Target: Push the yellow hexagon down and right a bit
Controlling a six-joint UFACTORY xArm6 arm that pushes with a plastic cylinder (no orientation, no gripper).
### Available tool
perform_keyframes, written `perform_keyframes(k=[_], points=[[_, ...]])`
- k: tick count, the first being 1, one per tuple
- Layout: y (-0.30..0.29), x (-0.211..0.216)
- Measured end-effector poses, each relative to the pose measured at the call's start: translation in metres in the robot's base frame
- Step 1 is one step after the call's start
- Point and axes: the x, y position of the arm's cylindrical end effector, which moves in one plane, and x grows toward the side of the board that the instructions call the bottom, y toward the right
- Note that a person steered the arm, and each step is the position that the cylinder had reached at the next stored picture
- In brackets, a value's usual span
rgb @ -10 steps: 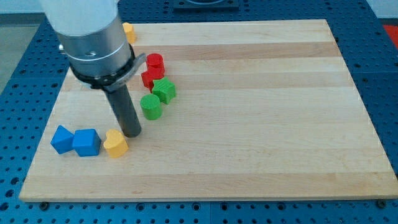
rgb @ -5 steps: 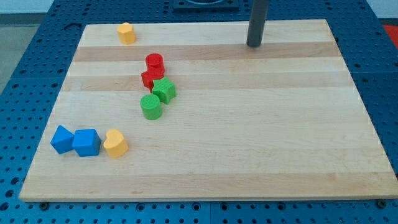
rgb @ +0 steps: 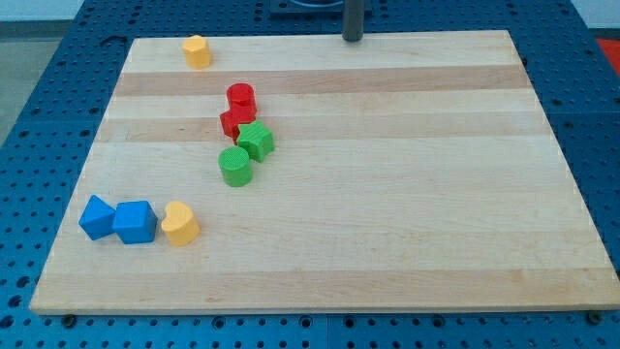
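Right now my tip (rgb: 353, 39) is sitting at the very top edge of the wooden board (rgb: 407, 194), a little right of the middle of that edge, and it is touching no block. Being a bare rod, it is not holding or gripping anything. Only the lowest stretch of the rod is showing; the rest is running out of the view's top.

I am seeing the yellow hexagon (rgb: 197, 50) near the board's top-left corner, standing alone and well apart from my tip, which is lying far off to its right at about the same height in the view. No other block is touching it.

Below the hexagon and somewhat to its right, a cluster is sitting left of the board's middle. A red cylinder (rgb: 240, 98) is at the top of it, with a second red block (rgb: 233, 122) pressing against it from just below; I cannot make out that one's shape. A green star-like block (rgb: 256, 141) is touching the red block's lower right, and a green cylinder (rgb: 234, 166) is sitting just below and left of that.

Near the bottom-left corner three blocks are lining up in a row: a blue block (rgb: 96, 216) of unclear shape, a blue cube (rgb: 135, 222) against it, and a yellow heart-shaped block (rgb: 179, 223) just beside the cube on its right.
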Motion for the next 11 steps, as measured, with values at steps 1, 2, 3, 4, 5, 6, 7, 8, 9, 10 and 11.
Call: perform_keyframes(k=[1, 2, 3, 4, 5, 6, 7, 8, 9, 10, 11], points=[[-0.052, 0.0], [-0.084, 0.001], [-0.099, 0.001], [-0.101, 0.0], [-0.112, 0.0], [-0.121, 0.001], [-0.135, 0.0], [-0.154, 0.001], [-0.186, 0.001], [-0.238, 0.0], [-0.252, 0.0]])
